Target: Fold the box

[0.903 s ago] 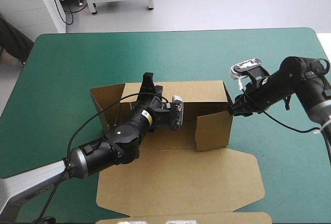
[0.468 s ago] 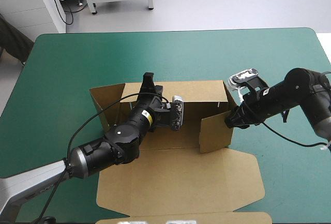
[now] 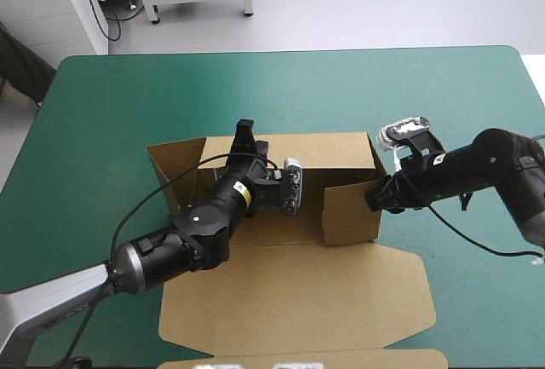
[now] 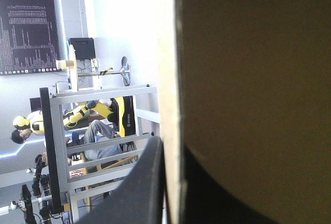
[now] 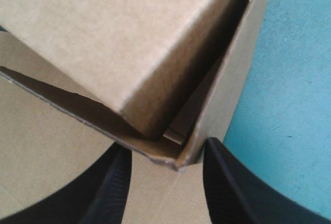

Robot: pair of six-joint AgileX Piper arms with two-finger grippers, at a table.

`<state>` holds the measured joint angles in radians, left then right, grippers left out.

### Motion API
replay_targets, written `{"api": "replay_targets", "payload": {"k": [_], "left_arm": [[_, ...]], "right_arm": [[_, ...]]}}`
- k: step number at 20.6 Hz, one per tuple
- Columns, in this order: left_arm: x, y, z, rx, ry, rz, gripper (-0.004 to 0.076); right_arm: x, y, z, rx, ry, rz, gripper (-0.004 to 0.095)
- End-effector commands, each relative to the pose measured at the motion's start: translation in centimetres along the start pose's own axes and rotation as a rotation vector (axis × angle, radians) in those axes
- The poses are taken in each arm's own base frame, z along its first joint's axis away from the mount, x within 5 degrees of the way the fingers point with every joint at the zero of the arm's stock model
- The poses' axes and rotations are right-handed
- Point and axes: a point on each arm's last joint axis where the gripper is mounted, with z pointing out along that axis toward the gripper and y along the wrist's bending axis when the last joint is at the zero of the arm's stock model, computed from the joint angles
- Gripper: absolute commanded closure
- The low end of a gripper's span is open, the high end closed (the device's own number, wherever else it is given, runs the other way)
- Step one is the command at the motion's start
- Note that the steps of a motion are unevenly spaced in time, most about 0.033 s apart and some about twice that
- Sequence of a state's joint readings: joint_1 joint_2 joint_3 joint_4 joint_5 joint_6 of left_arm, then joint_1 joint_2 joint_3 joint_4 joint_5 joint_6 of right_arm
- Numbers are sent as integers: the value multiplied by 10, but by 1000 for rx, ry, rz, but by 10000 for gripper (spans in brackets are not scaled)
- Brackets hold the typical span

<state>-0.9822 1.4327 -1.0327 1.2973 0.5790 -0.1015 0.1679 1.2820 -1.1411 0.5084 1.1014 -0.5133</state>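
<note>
At the middle of the teal-green table (image 3: 128, 113), the brown box (image 3: 289, 301) sat with its lid flat on the near side. The left gripper (image 3: 245, 130) pinched the raised far wall. The right gripper (image 3: 375, 196), fingers spread, straddled the right wall's corner. Wall-raising seemed in hand; next, that wall probably needed pressing inward and tucking.

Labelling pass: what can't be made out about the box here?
High view: the left arm covers much of the box floor; the lid is cut off at the bottom edge.
Left wrist view: the wall in the left gripper hides the rest.
Right wrist view: ahead of the right gripper, a flap hides the corner's inside.
</note>
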Motion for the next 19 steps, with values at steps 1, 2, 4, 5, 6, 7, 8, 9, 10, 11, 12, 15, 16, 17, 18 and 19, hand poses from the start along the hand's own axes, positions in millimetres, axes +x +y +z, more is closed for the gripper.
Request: {"api": "replay_targets", "payload": {"k": [1,2,4,5,6,7,8,9,10,11,12,15,16,17,18,19], "left_arm": [[-3,14,-11,-46,-40,-19,731],[-3,14,-11,-46,-40,-19,731],[-3,14,-11,-46,-40,-16,731],[-3,14,-11,-47,-40,-12,731],[-3,14,-11,-47,-39,-1,731],[-3,14,-11,-47,-39,-1,731],[-3,14,-11,-43,-39,-4,731],[-3,14,-11,-42,-39,-6,731],[-3,14,-11,-41,-39,-8,731],[-3,14,-11,-40,-39,-10,731],[-3,13,-11,-38,-39,-12,731],[-3,13,-11,-33,-39,-20,731],[-2,13,-11,-31,-35,-24,731],[-2,13,-11,-28,-30,-28,731],[-1,12,-11,-27,-24,-28,731],[-1,12,-11,-24,-18,-29,731]], "right_arm": [[-1,0,-4,18,-81,19,499],[1,-1,0,19,-97,62,499],[0,-1,3,1,-130,84,499],[-1,0,3,-5,-138,87,500],[-3,3,3,-4,-154,77,500],[-4,5,4,-4,-162,69,500],[-8,11,7,-5,-188,45,500],[-10,18,10,1,-201,6,500],[-12,23,12,20,-206,-38,503],[-11,28,15,42,-193,-90,504],[-12,31,16,59,-188,-108,504],[-11,34,18,73,-182,-104,503],[-11,33,18,77,-181,-100,504],[-11,32,18,88,-179,-97,505],[-11,32,18,88,-180,-91,505],[-11,32,18,87,-181,-83,505]]}}
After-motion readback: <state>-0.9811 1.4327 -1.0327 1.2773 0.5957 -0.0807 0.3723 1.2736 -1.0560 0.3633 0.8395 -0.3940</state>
